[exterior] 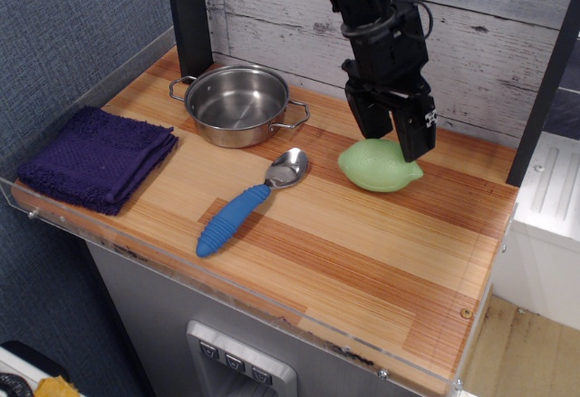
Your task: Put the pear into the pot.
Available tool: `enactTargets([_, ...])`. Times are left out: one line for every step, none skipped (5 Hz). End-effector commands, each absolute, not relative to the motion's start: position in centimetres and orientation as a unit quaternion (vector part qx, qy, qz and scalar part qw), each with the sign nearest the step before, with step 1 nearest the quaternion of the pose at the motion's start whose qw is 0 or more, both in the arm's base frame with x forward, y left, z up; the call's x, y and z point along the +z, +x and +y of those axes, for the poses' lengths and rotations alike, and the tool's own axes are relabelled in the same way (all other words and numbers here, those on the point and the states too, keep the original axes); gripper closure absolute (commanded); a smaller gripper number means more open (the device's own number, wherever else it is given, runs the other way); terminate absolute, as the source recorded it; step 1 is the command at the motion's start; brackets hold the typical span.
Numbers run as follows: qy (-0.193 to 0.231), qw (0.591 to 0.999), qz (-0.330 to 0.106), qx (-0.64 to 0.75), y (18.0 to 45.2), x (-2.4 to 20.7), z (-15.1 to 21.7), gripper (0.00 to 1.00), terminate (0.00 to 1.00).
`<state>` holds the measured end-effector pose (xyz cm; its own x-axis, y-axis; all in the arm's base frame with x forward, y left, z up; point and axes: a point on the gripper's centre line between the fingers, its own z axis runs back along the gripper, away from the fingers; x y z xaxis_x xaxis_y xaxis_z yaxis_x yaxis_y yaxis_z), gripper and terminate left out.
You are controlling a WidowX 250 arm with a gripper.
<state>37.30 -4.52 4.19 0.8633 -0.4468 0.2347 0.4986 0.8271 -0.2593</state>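
The pale green pear lies on the wooden counter at the right, its pointed tip facing right. My black gripper hangs over its top back edge with the fingers spread open, one finger behind the pear and one toward its right end. I cannot tell whether the fingers touch the pear. The shiny steel pot with two loop handles stands empty at the back left, well apart from the pear.
A steel spoon with a blue ribbed handle lies between the pot and the front edge. A folded purple cloth lies at the left. A white plank wall stands behind, and a black post rises behind the pot.
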Motion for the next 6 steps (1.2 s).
enactTargets([-0.137, 0.951, -0.078, -0.267, 36.7, 6.5, -4.2, 0.0, 0.0])
enactTargets([-0.146, 0.95, -0.066, -0.267, 36.0, 6.7, -3.6, 0.0, 0.0])
enactTargets([-0.149, 0.951, -0.048, -0.265, 35.2, 6.0, -3.7, 0.0, 0.0])
enactTargets([-0.158, 0.952, -0.028, -0.26, 34.4, 5.1, -3.7, 0.0, 0.0])
enactTargets([-0.163, 0.951, -0.022, -0.261, 34.3, 4.6, -3.8, 0.0, 0.0])
enactTargets([-0.164, 0.952, -0.016, -0.258, 34.3, 3.9, -4.0, 0.0, 0.0])
